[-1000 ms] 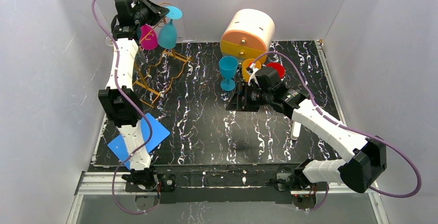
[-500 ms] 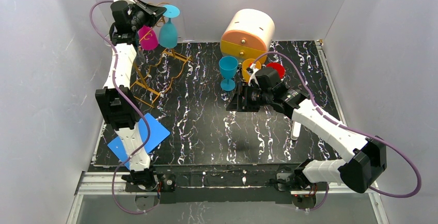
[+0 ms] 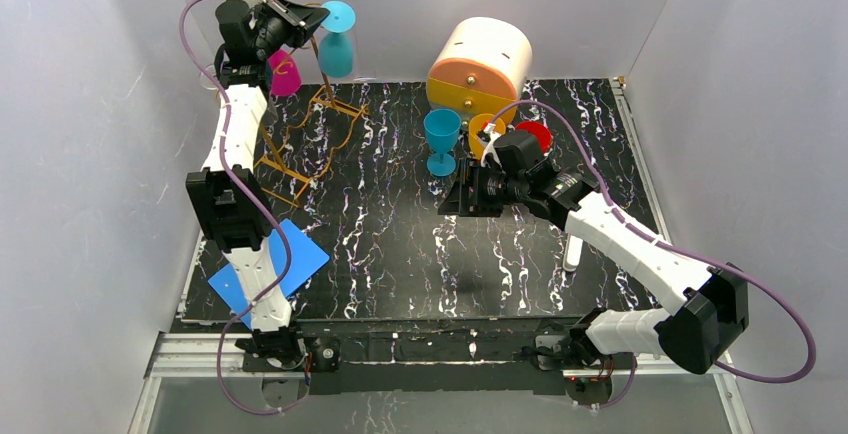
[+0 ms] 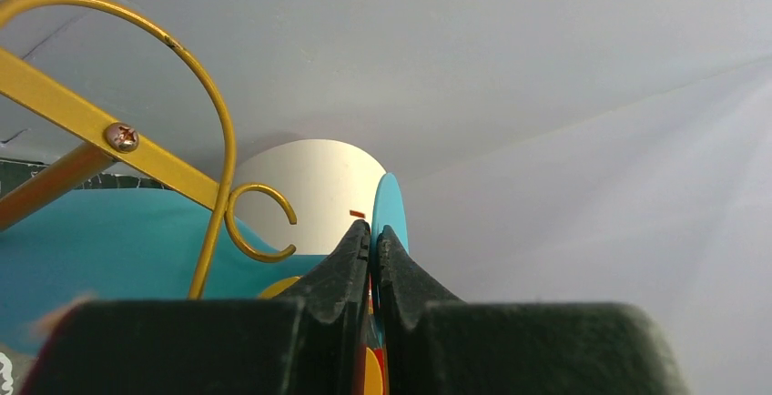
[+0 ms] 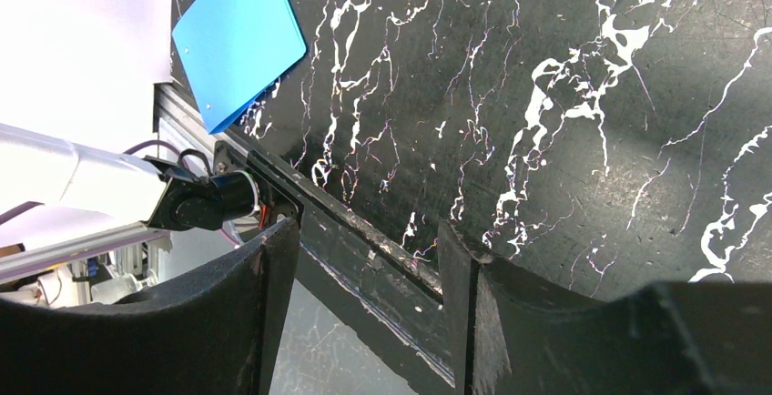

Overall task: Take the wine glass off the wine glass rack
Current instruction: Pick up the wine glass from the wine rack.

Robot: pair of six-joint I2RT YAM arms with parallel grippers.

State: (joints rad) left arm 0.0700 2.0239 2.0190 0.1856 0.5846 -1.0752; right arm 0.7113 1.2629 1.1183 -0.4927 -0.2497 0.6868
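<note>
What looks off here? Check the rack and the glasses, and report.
Nothing is spilled or broken. The one oddity: the teal wine glass hangs bowl-down in the air, pinched by its foot in the left hand beside the wine glass rack, which suits the task.

Your left arm reaches up at the far left, wrist bent to the right. Its tool [image 3: 303, 20] is raised high, fingers pinched tight on the thin foot of the teal wine glass [image 3: 337, 46]. Your right arm stretches low from near right toward the middle. Its tool [image 3: 452, 198] points left, fingers partly open, gripping nothing.
</note>
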